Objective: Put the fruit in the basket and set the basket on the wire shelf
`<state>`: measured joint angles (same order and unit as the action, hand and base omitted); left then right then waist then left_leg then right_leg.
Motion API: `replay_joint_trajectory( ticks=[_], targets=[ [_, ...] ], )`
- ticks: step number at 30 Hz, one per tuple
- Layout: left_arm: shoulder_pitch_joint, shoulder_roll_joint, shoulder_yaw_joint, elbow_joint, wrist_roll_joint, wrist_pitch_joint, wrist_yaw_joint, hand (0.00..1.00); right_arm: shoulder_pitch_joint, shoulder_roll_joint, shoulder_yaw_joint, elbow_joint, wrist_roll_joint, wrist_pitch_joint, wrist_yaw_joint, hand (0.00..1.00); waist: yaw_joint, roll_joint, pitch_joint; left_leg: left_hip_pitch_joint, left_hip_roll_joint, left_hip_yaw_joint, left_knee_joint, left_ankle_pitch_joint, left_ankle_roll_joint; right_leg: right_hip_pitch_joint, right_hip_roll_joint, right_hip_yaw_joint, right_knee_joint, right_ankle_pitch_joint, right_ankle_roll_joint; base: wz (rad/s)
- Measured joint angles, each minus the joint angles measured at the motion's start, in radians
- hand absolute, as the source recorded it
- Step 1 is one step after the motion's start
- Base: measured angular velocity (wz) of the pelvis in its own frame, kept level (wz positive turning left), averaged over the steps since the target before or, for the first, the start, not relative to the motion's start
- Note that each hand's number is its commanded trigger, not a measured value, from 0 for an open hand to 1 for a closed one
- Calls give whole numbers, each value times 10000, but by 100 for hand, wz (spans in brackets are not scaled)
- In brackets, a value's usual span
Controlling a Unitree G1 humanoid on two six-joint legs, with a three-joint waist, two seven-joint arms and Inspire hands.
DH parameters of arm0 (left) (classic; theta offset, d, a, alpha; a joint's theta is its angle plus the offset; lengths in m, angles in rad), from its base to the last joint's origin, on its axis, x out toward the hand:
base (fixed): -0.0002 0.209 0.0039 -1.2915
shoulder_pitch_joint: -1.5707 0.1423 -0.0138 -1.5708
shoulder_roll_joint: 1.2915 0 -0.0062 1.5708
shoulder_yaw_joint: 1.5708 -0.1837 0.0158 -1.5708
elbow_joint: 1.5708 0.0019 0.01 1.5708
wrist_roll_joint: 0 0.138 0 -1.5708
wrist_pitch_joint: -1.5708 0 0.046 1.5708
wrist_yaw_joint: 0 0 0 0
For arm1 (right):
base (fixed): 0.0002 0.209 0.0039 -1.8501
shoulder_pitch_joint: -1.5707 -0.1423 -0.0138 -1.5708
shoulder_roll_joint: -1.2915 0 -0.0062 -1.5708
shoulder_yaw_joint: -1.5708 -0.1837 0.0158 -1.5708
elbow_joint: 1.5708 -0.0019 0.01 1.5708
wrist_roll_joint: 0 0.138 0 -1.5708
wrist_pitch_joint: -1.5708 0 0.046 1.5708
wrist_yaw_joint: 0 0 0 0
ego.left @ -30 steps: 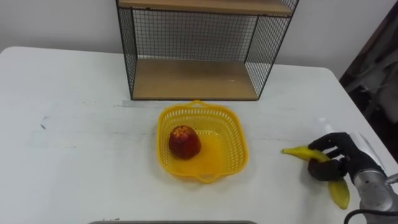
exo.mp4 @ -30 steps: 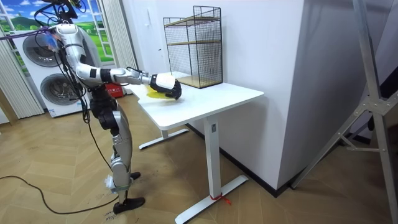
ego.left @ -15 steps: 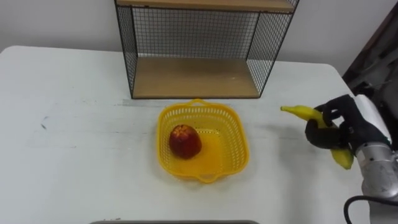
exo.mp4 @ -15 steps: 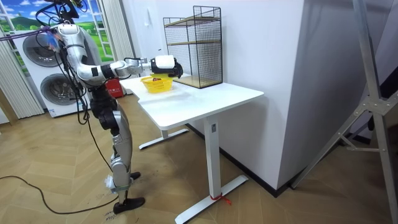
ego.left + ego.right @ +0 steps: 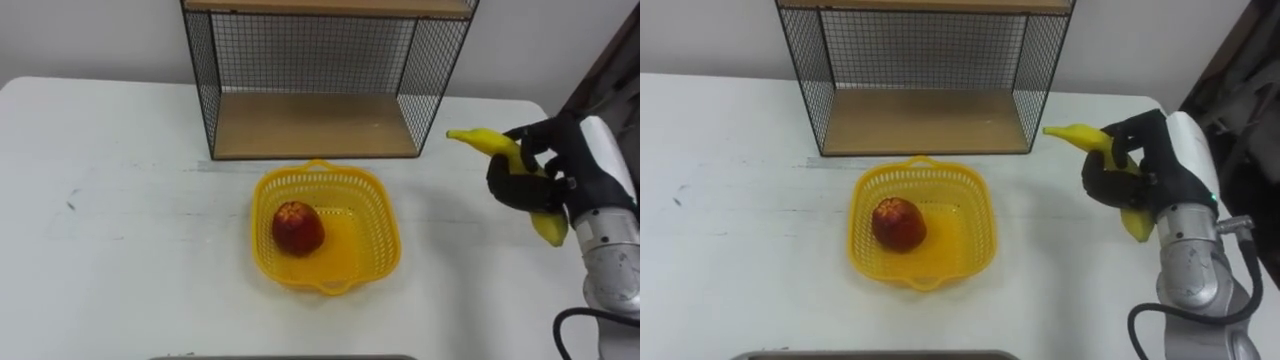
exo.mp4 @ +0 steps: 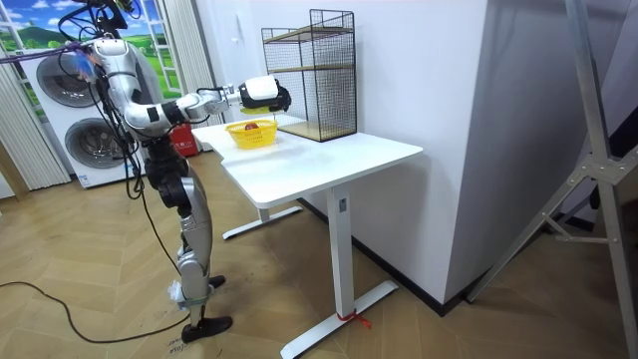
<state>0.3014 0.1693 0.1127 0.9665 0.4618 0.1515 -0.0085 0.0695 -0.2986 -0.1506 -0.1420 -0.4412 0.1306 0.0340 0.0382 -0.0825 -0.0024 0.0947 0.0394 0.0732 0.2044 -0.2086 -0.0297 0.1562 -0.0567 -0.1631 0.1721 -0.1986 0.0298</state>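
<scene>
My right hand (image 5: 530,185), fingers curled round the banana (image 5: 485,142), has lifted it off the desk (image 5: 120,240) and now holds it in the air right of the basket (image 5: 383,225), where the apple (image 5: 296,228) already lies, so dropping it in comes next.

We see a yellow lattice basket (image 5: 380,235) sitting upright with its small handle loop at the far rim. A red apple (image 5: 296,227) rests inside it, towards the basket's left side. The yellow banana (image 5: 485,142) is outside the basket, well off to its right, clasped around the middle by the right hand (image 5: 530,182), with its stem end pointing left. The black wire shelf (image 5: 310,125), its wooden bottom board bare, stands just behind the basket, not touching it.
</scene>
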Motion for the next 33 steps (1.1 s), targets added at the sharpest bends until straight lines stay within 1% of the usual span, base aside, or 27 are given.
replay_joint_trajectory(
  ticks=[3,5,10,12,13,15,17,20,27,29,33],
  targets=[
    [4,3,-142,-1,2,0,-5,0,-1,1,310,-349,29,1,-22,100,-8,-3,2,-53,0,0,-1,0,0,-37,0,0,2,0,0,0],
    [-12,1,-163,7,4,-12,-41,0,-2,2,482,-606,95,0,-12,100,34,-41,-5,-43,1,-1,0,0,0,-33,3,4,4,0,0,0],
    [-35,11,-154,18,12,-80,-98,0,-2,1,590,-1153,67,-16,80,100,245,-139,45,-51,6,14,-23,0,0,-72,4,14,5,1,-1,0],
    [-54,12,-153,-1,14,-87,-221,0,-2,-3,699,-1304,-85,-15,226,100,269,-190,17,-128,8,26,-14,-1,0,-130,5,18,7,5,-1,0],
    [-75,12,-158,-2,18,-91,-266,0,-3,-3,839,-1438,-197,-14,363,100,278,-201,22,-151,8,25,-11,-1,0,-147,5,15,8,11,2,0],
    [-71,29,-159,-2,23,-90,-306,0,-4,1,1071,-1531,-279,-17,555,100,293,-189,24,-149,7,21,-13,-1,0,-141,5,5,8,12,2,0],
    [-158,37,-158,-3,24,-90,-383,0,-3,0,1305,-1533,-292,-10,806,100,444,-137,44,-144,8,22,-13,-1,0,-146,5,4,8,12,2,0],
    [-258,38,-160,-3,24,-91,-423,0,-4,6,1586,-1540,-300,4,1056,100,528,-72,75,-148,7,-4,-15,0,0,-133,6,-14,8,12,2,1],
    [-347,39,-189,15,31,-91,-418,0,-6,90,1911,-1629,-388,4,1434,100,555,-54,75,-211,7,-69,-5,-1,-1,-132,9,-86,3,12,2,4],
    [-345,39,-221,67,20,-92,-398,0,-5,114,2182,-1628,-423,4,1451,100,546,-50,76,-250,7,-111,8,-1,-1,-140,10,-129,3,12,2,5],
    [-343,66,-618,66,28,-90,-397,0,-5,275,2615,-1628,-744,7,1526,100,543,-3,62,-305,2,-180,42,-1,-1,-146,10,-175,3,13,1,5]
  ],
)
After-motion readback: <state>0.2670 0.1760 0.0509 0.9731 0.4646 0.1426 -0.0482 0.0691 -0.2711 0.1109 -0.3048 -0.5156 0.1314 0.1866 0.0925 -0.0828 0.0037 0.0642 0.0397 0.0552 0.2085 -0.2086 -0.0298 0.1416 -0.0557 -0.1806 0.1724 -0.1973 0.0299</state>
